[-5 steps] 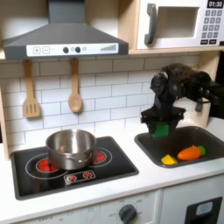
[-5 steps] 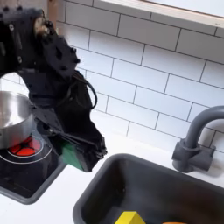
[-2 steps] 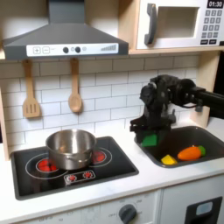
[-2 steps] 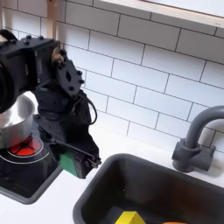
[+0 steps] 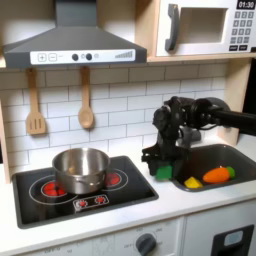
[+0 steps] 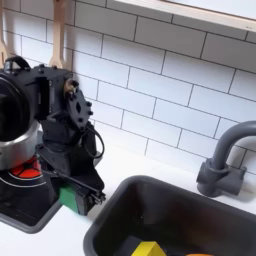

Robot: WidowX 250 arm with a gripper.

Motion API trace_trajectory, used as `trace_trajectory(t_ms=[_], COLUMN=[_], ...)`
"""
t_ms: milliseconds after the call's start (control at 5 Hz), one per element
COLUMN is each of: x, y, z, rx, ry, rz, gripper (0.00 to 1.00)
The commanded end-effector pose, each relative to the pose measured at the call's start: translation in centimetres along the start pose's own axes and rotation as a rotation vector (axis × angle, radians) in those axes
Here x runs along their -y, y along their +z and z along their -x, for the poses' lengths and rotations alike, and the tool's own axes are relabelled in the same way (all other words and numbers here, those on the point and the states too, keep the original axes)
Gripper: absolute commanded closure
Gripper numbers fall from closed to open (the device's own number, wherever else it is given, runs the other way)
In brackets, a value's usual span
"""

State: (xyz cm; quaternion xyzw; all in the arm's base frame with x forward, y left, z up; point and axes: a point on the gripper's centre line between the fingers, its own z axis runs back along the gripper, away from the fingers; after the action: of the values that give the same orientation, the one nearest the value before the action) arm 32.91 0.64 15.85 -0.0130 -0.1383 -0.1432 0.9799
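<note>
First exterior view is showing your gripper [image 5: 160,170] hanging low over the white counter [image 5: 150,205], right between the stove [image 5: 80,190] and the sink [image 5: 215,165], and it's pinching a green block [image 5: 163,172] between its fingers. In the second exterior view the same green block [image 6: 68,196] is sitting just off the stove's corner, clamped in the gripper [image 6: 70,192], nearly touching the counter as far as I can tell. You're holding it upright and low, probably so it isn't swinging about, though that's just my read.

Using the sink as the landmark: the block is hovering just outside its rim on the stove side. Inside the sink, an orange carrot-looking piece [image 5: 217,174] and a yellow piece [image 5: 192,182] are lying at the bottom. The faucet [image 6: 222,160] is standing at the sink's back edge. Further from the sink, a silver pot [image 5: 80,168] is sitting on the stove, and two wooden utensils [image 5: 85,100] are hanging on the tiled wall behind it
</note>
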Motion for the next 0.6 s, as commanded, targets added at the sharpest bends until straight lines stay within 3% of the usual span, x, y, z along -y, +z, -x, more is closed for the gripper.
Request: trace_trajectory(t_ms=[0, 200, 400], x=[-0.42, -0.80, -1.02], y=[-2.24, -2.24, -1.87], z=[0.54, 0.74, 0.61], rx=[-0.097, -0.102, -0.097], ry=[0.001, 0.005, 0.004], rz=[-0.011, -0.007, -0.005], gripper=[1.00, 1.00, 0.00])
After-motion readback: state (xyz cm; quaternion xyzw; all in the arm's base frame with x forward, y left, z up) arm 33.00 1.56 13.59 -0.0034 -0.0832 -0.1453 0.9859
